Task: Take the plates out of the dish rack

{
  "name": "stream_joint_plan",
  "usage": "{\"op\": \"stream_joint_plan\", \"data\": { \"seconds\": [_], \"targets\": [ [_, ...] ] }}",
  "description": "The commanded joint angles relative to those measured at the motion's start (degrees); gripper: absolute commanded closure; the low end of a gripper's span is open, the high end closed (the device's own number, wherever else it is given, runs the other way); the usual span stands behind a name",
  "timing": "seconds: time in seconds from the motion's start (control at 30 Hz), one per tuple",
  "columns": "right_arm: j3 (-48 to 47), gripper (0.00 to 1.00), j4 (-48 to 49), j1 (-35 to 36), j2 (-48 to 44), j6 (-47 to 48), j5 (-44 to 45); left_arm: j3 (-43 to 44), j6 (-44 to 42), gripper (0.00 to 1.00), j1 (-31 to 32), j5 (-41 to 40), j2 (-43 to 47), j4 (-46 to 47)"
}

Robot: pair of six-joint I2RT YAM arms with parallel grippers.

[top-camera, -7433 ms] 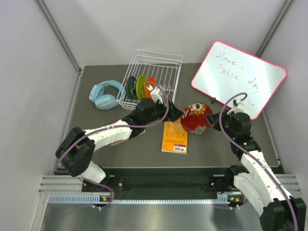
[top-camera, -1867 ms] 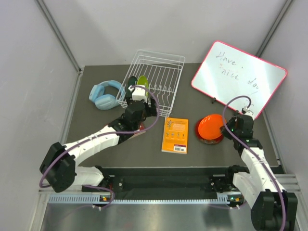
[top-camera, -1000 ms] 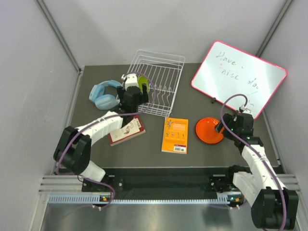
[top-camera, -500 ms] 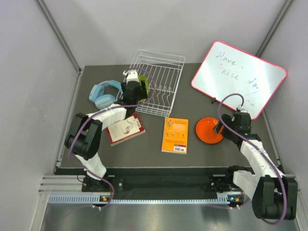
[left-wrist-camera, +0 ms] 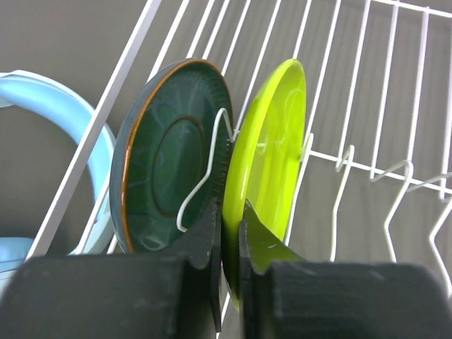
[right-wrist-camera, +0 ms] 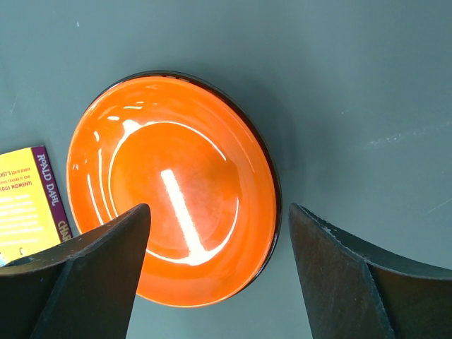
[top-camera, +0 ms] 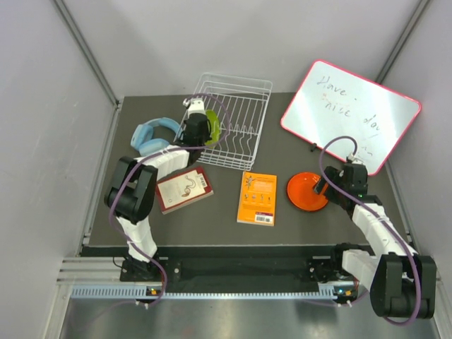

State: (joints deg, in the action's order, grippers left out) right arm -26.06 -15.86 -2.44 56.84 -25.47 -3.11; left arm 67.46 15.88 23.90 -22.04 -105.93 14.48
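Left gripper (left-wrist-camera: 229,233): we're clamped on lime plate (left-wrist-camera: 272,148) rim, teal plate (left-wrist-camera: 166,162) just left.
Right gripper (right-wrist-camera: 219,212): we're spread wide over orange plate (right-wrist-camera: 176,183); grey worktop (right-wrist-camera: 367,106) shows rightward.

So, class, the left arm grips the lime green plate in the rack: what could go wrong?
The left jaws pinch the lime green plate only by its rim, so it may slip or swing when lifted.
A slot wire and the dark teal plate stand close beside it; a tilted pull could snag the wire or knock that plate.
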Motion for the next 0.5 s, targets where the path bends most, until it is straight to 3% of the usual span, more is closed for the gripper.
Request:
{"op": "stream_joint_plan", "data": {
  "seconds": [0.0,0.17,0.3,0.47],
  "targets": [
    [-1.8,0.21,2.06,-0.46,-0.24,0.86,-0.31,1.36,2.41,1.0,0.36,3.59,0.98,1.43],
    [-1.62,0.22,1.36,-0.46,-1.37,0.34,-0.84,0.57,-0.75,1.0,1.23,0.0,2.48,1.6],
    [-1.8,0.2,0.13,-0.46,-3.92,0.34,-0.84,0.57,-5.94,1.0,5.88,-13.86,4.15,2.04],
    [-2.15,0.19,-1.72,-0.46,-7.0,0.07,-1.02,-0.92,-11.82,1.0,10.46,-24.26,6.96,7.74]
  ]
}}
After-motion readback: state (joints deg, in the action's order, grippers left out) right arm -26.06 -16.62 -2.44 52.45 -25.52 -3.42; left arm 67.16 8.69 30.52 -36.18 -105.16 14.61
